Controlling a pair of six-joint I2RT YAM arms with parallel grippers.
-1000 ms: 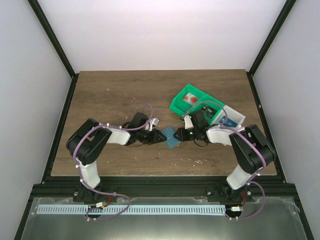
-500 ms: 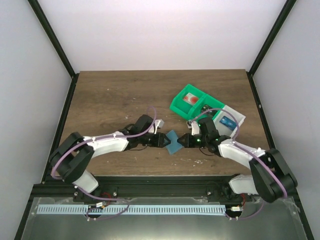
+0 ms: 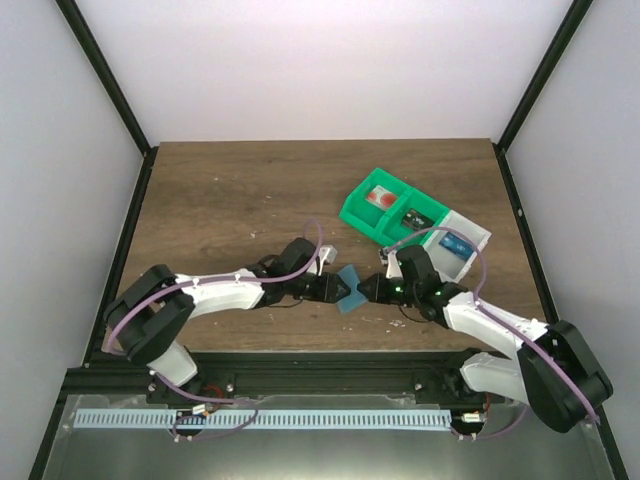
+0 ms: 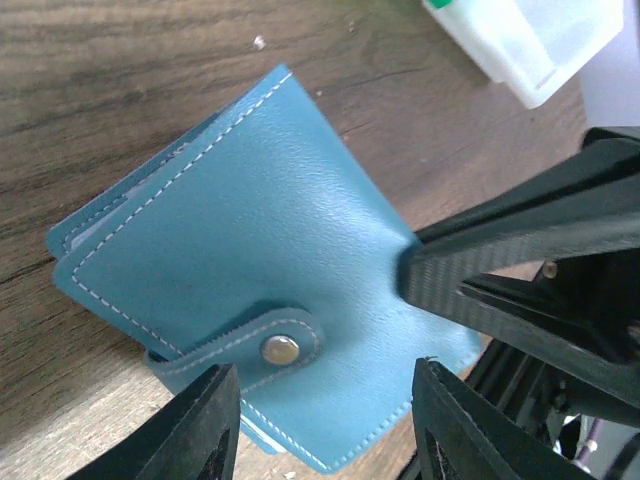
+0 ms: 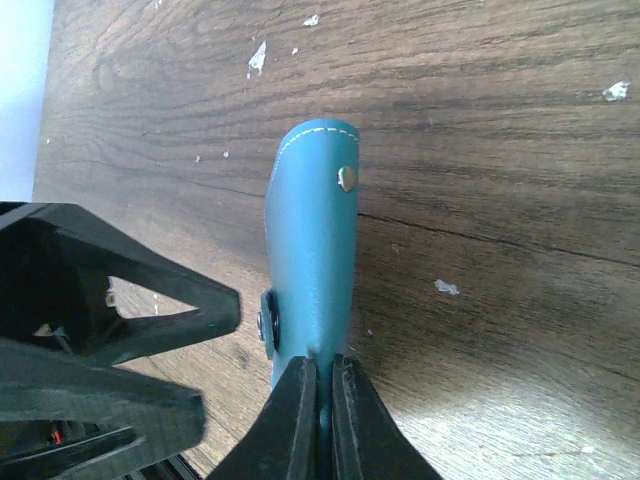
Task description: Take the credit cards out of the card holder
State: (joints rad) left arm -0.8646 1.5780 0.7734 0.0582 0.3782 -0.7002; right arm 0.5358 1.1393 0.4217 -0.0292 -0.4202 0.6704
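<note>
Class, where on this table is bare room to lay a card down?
Free: the far-left wood of the table, between the left rail and the green bins. Crowded: the centre, where the left gripper and right gripper flank the card holder.

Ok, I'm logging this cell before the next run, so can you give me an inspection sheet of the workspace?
Surface: wooden table, scattered white specks.
Job's things: card holder closed, strap snapped; one red-marked card in the green bin.
Clutter: white bin beside the green one; a blue card in it.
Grippers: right gripper shut on the card holder's edge; left gripper open at its strap side.
Cables: purple cables loop along both arms.
Surroundings: white walls, black frame.
</note>
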